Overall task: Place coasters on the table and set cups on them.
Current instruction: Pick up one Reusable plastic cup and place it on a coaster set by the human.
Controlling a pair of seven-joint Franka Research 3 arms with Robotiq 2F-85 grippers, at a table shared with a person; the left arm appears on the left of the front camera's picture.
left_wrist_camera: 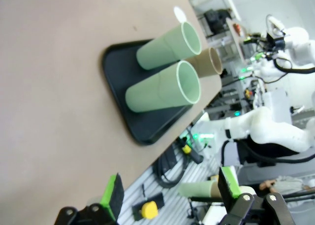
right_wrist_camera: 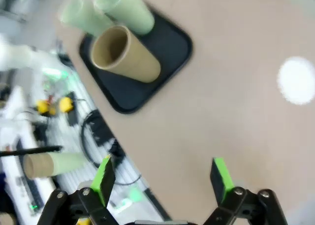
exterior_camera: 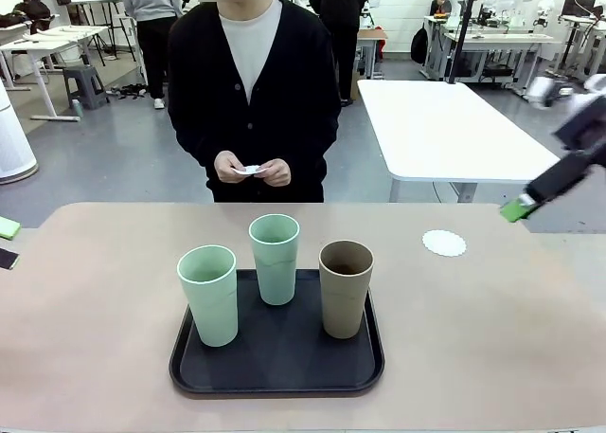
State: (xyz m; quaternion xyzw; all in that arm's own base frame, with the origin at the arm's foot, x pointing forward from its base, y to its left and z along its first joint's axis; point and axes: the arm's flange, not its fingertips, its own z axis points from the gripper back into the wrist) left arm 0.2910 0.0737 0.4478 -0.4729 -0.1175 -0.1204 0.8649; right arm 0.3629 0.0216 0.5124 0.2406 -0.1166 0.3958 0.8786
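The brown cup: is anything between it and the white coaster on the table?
Nothing visible. The brown cup stands rightmost on the black tray; only bare table separates it from the coaster.

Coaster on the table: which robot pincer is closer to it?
Right. The right pincer hovers just right of the coaster. The left pincer is at the table's left edge, past the tray of cups.
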